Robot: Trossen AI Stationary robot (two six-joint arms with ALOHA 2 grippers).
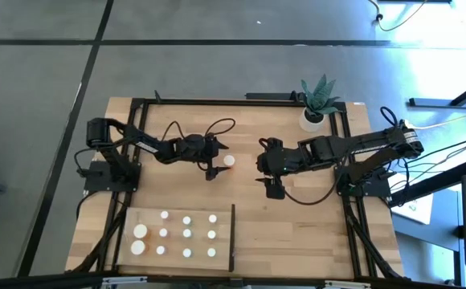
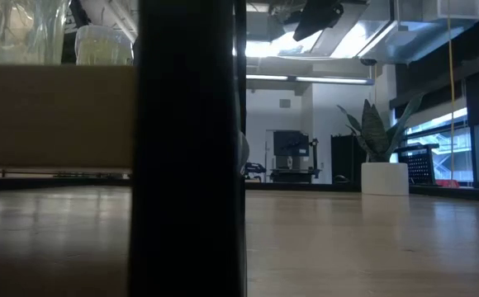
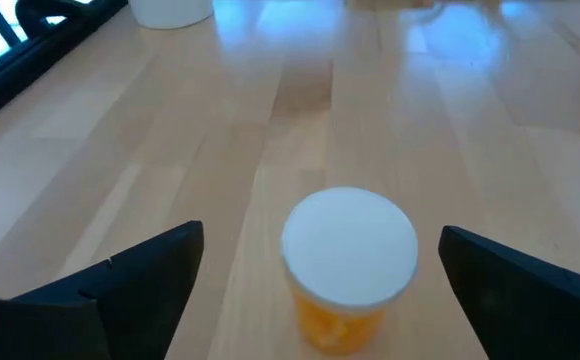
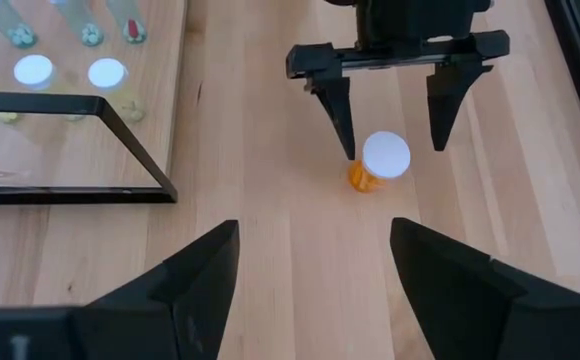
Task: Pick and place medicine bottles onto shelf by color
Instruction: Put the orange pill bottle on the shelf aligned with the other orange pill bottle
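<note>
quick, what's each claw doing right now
Left claw: open, straddling the white-capped orange medicine bottle, not gripping it.
Right claw: open, empty.

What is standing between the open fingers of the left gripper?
An orange bottle with a white cap stands on the table between the left gripper's open fingers, untouched. Its contents cannot be seen.

— Two dark arms: left arm (image 1: 149,146) and right arm (image 1: 341,148), jointed, with black cables looping off both.
— Fingers?
— Black, flat, tapering to points on the left gripper (image 4: 391,135); broad, black wedges on the right gripper (image 4: 315,290).
</note>
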